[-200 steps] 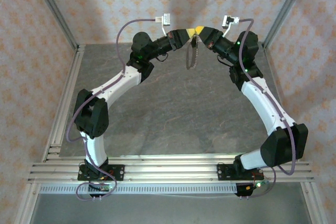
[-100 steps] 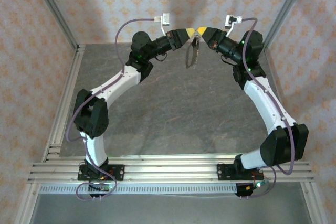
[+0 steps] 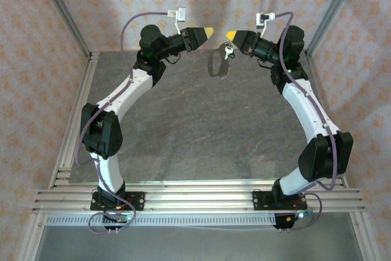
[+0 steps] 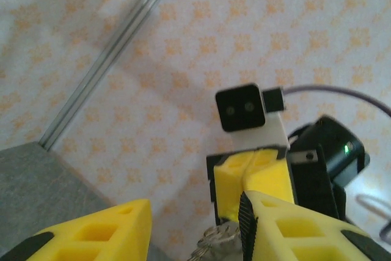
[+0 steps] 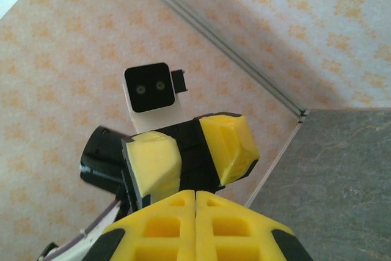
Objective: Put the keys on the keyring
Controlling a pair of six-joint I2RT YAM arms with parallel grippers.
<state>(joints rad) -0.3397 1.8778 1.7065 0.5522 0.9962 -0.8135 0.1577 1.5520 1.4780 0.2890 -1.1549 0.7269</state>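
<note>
Keyring (image 3: 215, 65) dangling at 12 o'clock above the far tabletop (image 3: 201, 126), hung from the right fingers (image 3: 231, 35), pressed together at 1 o'clock; left fingers (image 3: 208, 32), 12 o'clock, parted, holding nothing

- bench (image 3: 195, 132): grey, stone-veined surface, matt.
- walls (image 3: 36, 59): paper-like, pale with an orange print, matt.
- rails (image 3: 195, 197): bare metal with a dull sheen.
- jaws of the left gripper (image 4: 194, 212) and right gripper (image 5: 195, 203): yellow moulded plastic, smooth, matt.
- arm shells (image 3: 128, 99): smooth white plastic, slightly glossy.
- keyring (image 4: 215, 239): silvery metal, shiny.
</note>
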